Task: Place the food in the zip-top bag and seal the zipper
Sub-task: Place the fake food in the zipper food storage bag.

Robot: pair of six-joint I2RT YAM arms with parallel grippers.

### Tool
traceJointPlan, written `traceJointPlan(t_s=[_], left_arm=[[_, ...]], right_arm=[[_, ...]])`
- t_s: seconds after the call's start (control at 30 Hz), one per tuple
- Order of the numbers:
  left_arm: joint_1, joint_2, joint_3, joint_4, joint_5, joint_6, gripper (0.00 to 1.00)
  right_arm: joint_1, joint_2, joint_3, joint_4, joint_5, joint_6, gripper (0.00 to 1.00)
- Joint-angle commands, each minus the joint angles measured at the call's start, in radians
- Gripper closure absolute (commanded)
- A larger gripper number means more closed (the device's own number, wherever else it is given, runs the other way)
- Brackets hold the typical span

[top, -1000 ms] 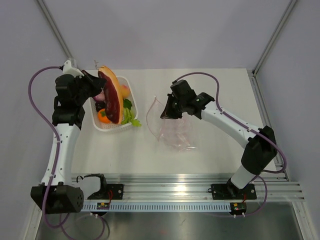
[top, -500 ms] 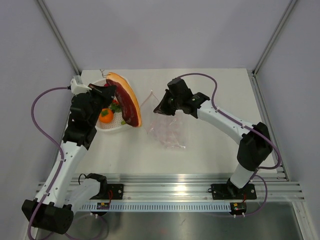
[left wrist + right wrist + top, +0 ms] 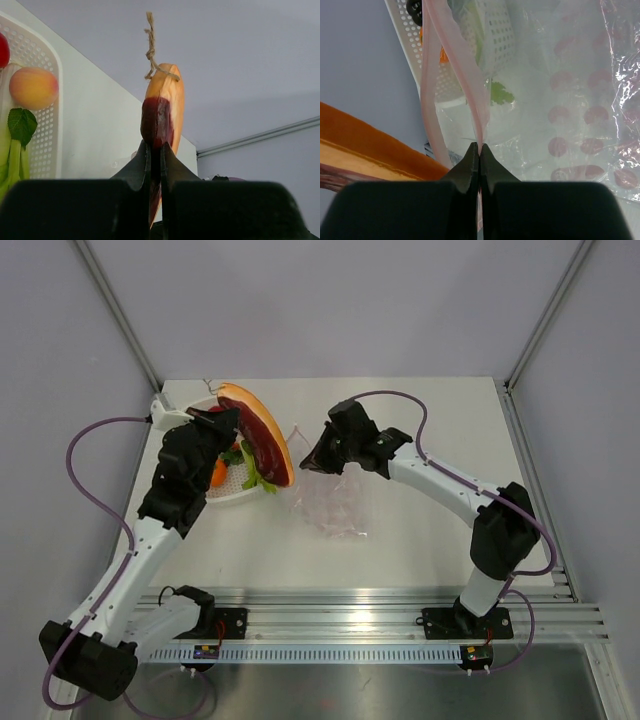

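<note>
**Where is the food?**
My left pincer [image 3: 154, 151] is clamped on a toy ham [image 3: 262, 445], held above the white basket [image 3: 225, 500], beside the zip-top bag [image 3: 340, 505]. My right pincer [image 3: 479, 147] pinches its zipper [image 3: 461, 70].

**What might fail?**
The ham looks wider than the bag's mouth. It may snag and pull the strip free.

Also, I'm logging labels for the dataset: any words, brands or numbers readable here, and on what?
No readable text in any view.
Bag: the pink print is rounded blobs, not letters.
Stickers at the arm bases: too small to read.
</note>
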Motion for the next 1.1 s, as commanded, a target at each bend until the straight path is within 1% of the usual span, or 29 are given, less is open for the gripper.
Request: traceJointPlan(t_s=[0.0,0.23,0.4,0.6,0.7,0.87,1.07], left_arm=[[-0.035,0.010,0.032,0.087,-0.127,-0.008,1.00],[-0.169,0.049,0.009,0.116,-0.340,0.063,1.00],[-0.244,0.049,-0.053,0.148,-0.429,0.057,1.00],[-0.382,0.049,-0.047,0.184,-0.645,0.170,1.00],[-0.407,0.062,-0.044,0.202,-0.679,0.229,1.00],[-0.408,0.055,-0.073,0.187,-0.642,0.198,1.00],[-0.408,0.038,-0.121,0.170,-0.656,0.163,1.00]], right_arm=[[0.020,-0.002,0.041,0.030,-0.008,0.023,1.00],[0.039,-0.008,0.050,0.042,-0.011,0.041,1.00],[0.046,-0.023,0.055,0.052,0.006,0.054,1.00],[0.046,-0.003,0.098,0.056,0.003,0.069,1.00],[0.046,0.009,0.131,0.056,-0.002,0.075,1.00],[0.046,0.023,0.174,0.042,0.014,0.054,1.00],[0.046,0.020,0.199,0.051,0.000,0.034,1.00]])
